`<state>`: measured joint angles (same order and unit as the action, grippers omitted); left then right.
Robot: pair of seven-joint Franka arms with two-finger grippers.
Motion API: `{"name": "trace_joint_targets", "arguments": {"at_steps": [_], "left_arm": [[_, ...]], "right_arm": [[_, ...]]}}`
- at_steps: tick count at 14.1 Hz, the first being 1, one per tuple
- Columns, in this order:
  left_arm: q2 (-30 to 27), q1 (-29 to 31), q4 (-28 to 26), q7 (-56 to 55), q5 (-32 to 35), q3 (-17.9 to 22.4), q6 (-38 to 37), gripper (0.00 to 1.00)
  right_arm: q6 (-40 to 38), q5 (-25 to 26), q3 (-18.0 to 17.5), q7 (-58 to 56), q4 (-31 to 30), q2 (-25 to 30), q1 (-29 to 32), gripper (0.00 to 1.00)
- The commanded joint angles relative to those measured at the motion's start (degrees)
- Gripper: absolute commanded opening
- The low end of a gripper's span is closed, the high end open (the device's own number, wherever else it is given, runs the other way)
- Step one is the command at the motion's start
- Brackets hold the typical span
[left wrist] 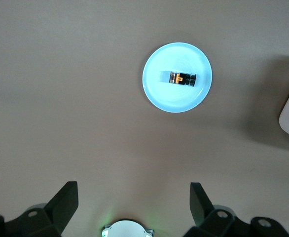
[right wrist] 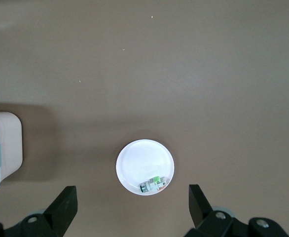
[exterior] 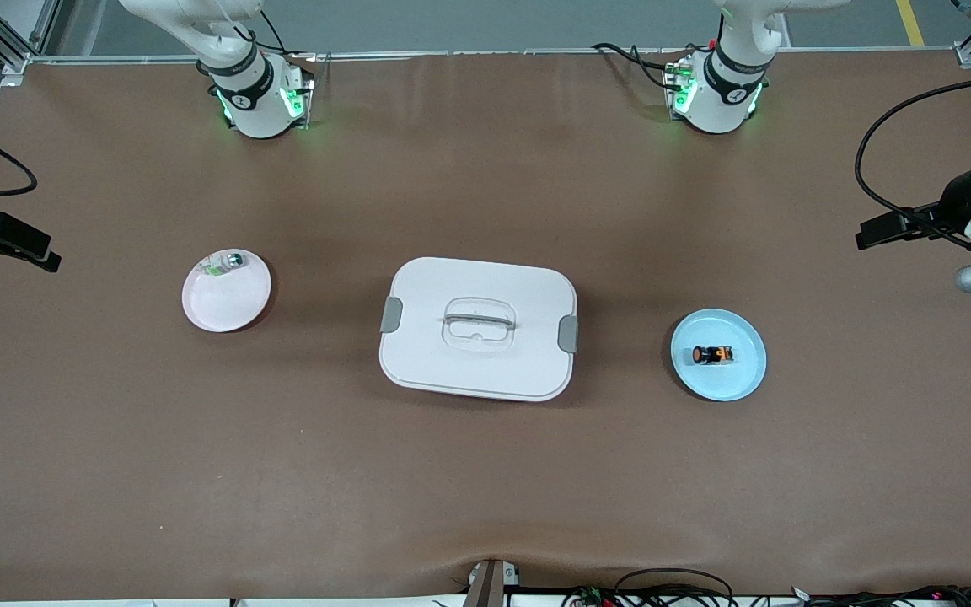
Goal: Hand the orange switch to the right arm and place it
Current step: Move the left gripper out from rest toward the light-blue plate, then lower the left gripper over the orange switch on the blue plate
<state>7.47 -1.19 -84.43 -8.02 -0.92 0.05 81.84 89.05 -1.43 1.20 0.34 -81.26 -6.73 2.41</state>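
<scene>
Opening position, and nothing has been lifted yet. Starting at the right arm's end of the desk (exterior: 115, 472): the white plate (exterior: 226, 291) sits there with the small clear-silver-green part (exterior: 224, 263) resting near its rim on the side toward the arm bases. The right claw (right wrist: 132, 205) hangs high over that stretch of the desk, its two fingers spread wide with nothing between them; this arm waits.

Centre stage, the white lidded box (exterior: 479, 329) with grey side latches and a clear handle, closed.

On toward the left arm's end: the light blue plate (exterior: 718, 354), and lying on its side in the middle of it, the orange switch (exterior: 713, 355), black body, orange face turned toward the box. The left claw (left wrist: 134, 202) is up over the desk near its own base, fingers fully apart and holding nothing, with the blue plate and switch plainly in its wrist view.

So, by my reading, we're at the very first step: the left arm's pickup. The next move calls for that claw to travel out over the blue plate, line its fingers across the switch's short body, and come down without clipping the plate's rim. It's a tiny part, so centring matters.
</scene>
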Motion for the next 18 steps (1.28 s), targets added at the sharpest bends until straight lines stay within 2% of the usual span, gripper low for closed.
{"name": "trace_joint_targets", "arguments": {"at_steps": [1,5,9,16,18], "left_arm": [[1.0,-1.0,0.4,0.8,0.6,-0.5,0.9,1.00],[2.9,-1.0,-0.2,0.7,0.0,-1.4,8.3,1.00],[1.8,-0.7,0.1,-0.1,-0.8,-3.9,6.9,1.00],[3.1,-0.1,0.2,1.1,-0.3,-4.1,6.6,1.00],[3.5,0.7,0.1,6.1,-0.2,-3.8,6.3,1.00]], "right_arm": [[-0.5,0.3,-1.0,-0.3,1.1,-0.5,0.8,1.00],[-0.5,0.0,-1.0,-0.4,1.1,-0.5,0.9,1.00],[-0.7,0.6,-0.9,-0.3,1.1,-0.5,0.9,1.00],[-0.4,0.3,-1.0,-0.3,1.1,-0.5,0.9,1.00],[-0.5,0.3,-1.0,-0.3,1.1,-0.5,0.9,1.00]]}}
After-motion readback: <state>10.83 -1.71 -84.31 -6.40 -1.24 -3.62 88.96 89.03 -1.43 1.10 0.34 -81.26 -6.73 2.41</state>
